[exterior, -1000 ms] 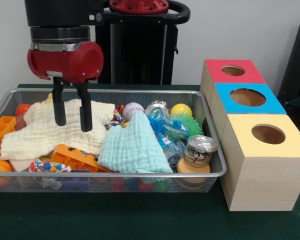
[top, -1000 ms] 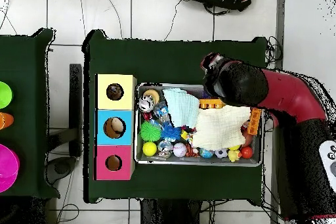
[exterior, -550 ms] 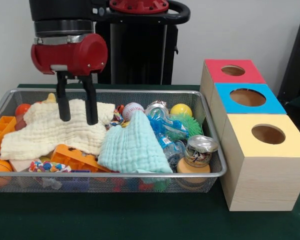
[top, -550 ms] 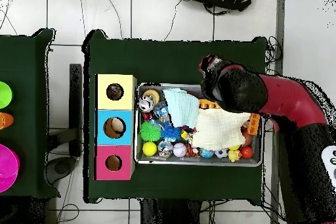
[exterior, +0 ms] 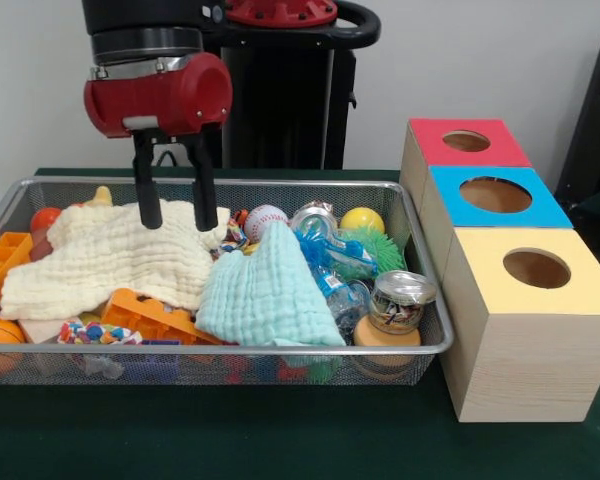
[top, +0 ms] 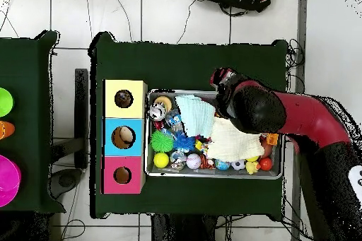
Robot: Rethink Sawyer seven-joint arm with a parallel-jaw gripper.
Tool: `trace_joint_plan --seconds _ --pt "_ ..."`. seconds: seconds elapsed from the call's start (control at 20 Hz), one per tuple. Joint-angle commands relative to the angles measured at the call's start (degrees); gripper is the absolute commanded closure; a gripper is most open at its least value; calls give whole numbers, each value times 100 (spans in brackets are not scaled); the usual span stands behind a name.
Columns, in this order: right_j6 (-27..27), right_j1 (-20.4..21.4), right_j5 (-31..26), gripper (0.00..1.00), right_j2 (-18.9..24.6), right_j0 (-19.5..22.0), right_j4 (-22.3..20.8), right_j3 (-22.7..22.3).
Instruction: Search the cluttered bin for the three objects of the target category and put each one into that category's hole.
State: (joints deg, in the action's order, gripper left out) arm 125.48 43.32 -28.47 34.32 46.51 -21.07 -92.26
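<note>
Front view: gripper (exterior: 177, 214), released and empty, hangs over cream cloth (exterior: 105, 257) inside the bin (exterior: 420, 262).

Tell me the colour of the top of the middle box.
Blue top on the middle box, seen best in the front view.

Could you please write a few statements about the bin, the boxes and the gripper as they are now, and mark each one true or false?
1. The gripper is open and holds nothing. True.
2. The gripper hangs over the mint-green cloth. False: it is above the cream cloth.
3. The three boxes stand in a row beside the wire bin, with the yellow-topped box nearest the front camera. True.
4. The baseball lies on the table outside the bin. False: it is inside the bin, near the far wall.
5. The red-topped box has no hole. False: its top has a round hole, as do the blue-topped box and the yellow-topped one.
</note>
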Motion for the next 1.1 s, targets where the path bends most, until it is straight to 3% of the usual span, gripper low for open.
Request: trace_joint_plan --seconds 0.05,0.5,0.7,0.9,1.1 --pt "-1226 -130 -19 0 567 362 -369 -609" --pt "-1216 -177 97 0 771 599 -550 -806" --pt "-1279 -298 19 0 828 626 -636 -665" --pt "-1281 -674 190 0 782 529 -912 -334" --pt "-1524 -1326 434 0 870 539 -1281 124"
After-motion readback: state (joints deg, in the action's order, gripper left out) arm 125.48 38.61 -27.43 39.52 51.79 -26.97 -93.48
